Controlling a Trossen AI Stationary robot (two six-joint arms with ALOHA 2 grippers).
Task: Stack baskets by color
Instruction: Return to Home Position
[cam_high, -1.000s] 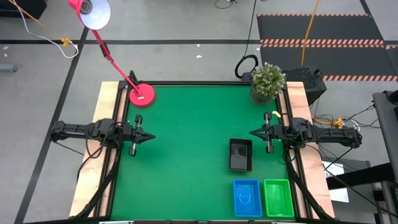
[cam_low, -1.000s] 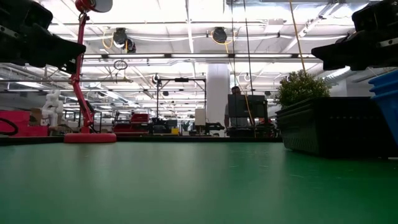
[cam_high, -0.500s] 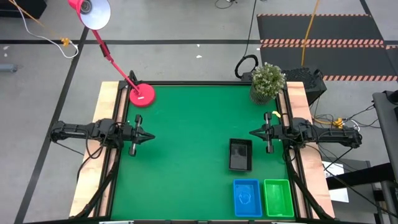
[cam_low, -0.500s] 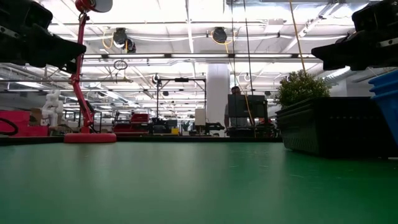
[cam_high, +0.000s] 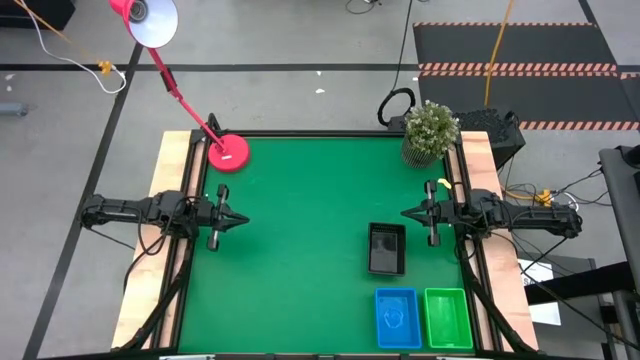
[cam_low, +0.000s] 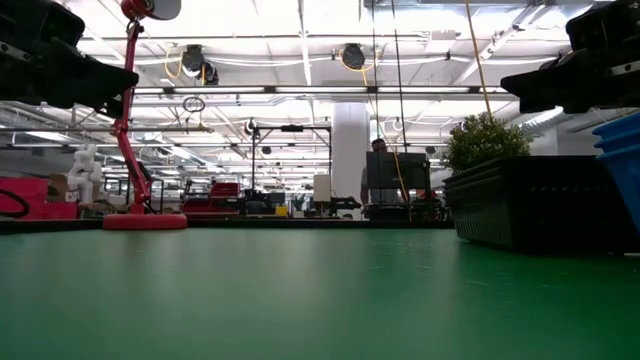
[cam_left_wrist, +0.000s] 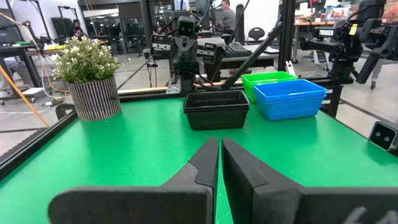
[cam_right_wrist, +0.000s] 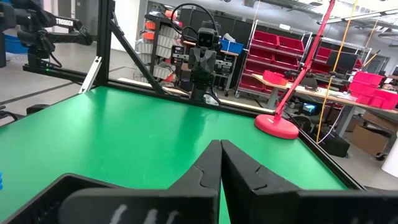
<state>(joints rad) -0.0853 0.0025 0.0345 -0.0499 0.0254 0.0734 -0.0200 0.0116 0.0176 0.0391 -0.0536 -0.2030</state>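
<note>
Black baskets (cam_high: 387, 248) sit nested on the green mat, right of centre. Blue baskets (cam_high: 398, 317) and green baskets (cam_high: 447, 317) stand side by side on the mat at the near right corner. The left wrist view shows all three: black (cam_left_wrist: 216, 109), blue (cam_left_wrist: 289, 98), green (cam_left_wrist: 267, 79). My left gripper (cam_high: 240, 220) hovers at the table's left edge, pointing level toward the right; its fingers (cam_left_wrist: 219, 142) are shut with only a thin slit. My right gripper (cam_high: 408, 214) hovers at the right edge, pointing left, shut (cam_right_wrist: 220, 143), just beyond the black baskets' far end.
A pink lamp base (cam_high: 228, 153) stands at the far left corner, its arm leaning out over the floor. A potted plant (cam_high: 430, 130) stands at the far right corner. Wooden rails (cam_high: 160, 250) run along both sides. The mat's middle and left (cam_high: 300, 250) are bare.
</note>
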